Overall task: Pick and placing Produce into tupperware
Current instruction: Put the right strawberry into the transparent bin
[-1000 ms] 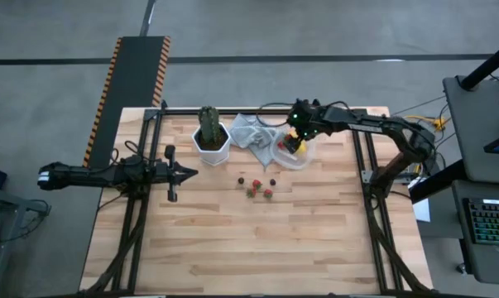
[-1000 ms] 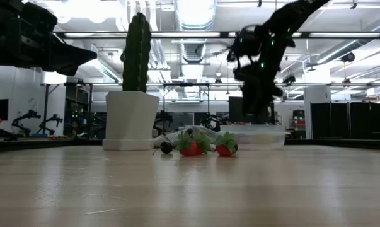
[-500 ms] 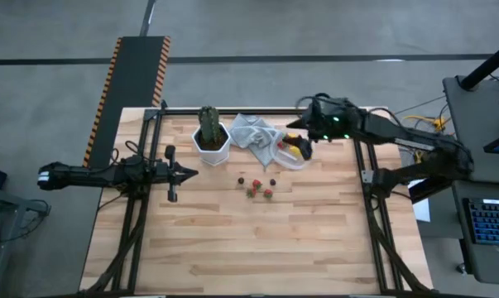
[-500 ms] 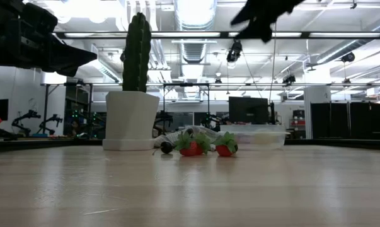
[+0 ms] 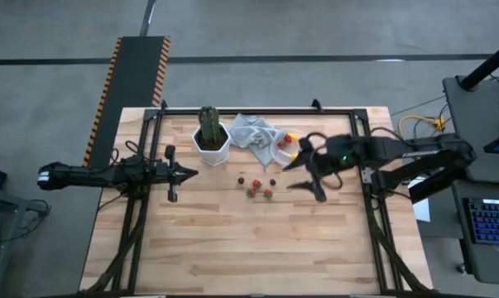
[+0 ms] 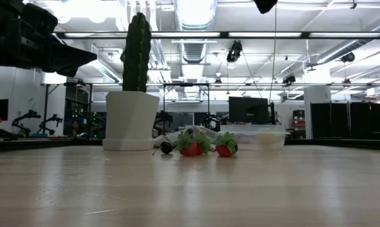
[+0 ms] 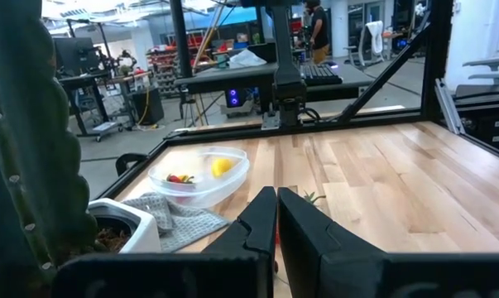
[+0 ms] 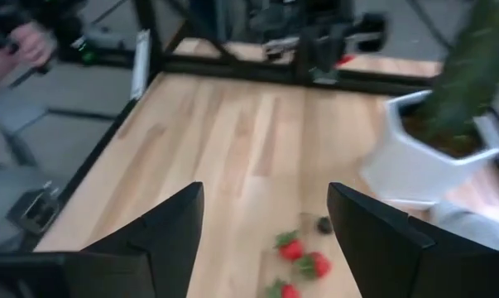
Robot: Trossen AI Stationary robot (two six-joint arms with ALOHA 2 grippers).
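Right pincer point(image 5: 305, 168) has swung off the tupperware point(image 5: 287, 150) toward the table's point(image 5: 232, 240) middle, fingers spread wide, empty. Tupperware beside grey cloth point(image 5: 254, 134) holds lemon point(image 7: 222, 166) and strawberry. Loose produce point(image 5: 260, 187) sits mid-table. Left pincer point(image 5: 188, 173) parked left, fingers together. No readable labels.

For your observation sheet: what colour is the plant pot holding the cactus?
White. The hexagonal pot under the green cactus shows best in the high view.
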